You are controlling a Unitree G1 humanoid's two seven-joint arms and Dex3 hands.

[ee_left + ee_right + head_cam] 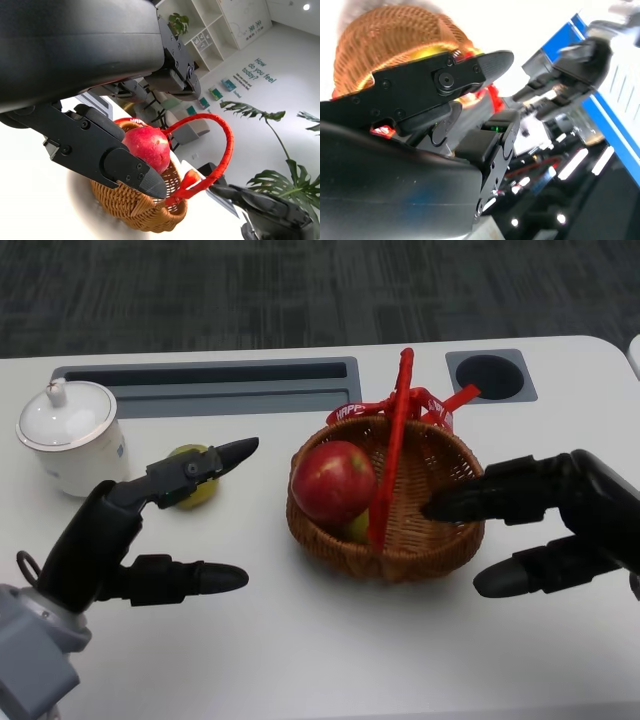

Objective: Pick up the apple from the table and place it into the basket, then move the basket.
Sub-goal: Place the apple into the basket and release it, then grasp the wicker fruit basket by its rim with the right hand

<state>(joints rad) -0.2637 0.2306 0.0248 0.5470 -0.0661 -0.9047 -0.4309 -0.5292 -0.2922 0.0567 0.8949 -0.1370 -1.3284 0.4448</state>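
Red apple already rests in the wicker basket; moving the basket remains. Left robot hand and right robot hand both empty, fingers spread.

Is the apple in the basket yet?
In. The red apple sits inside the wicker basket, rising above its rim, and neither hand holds it.
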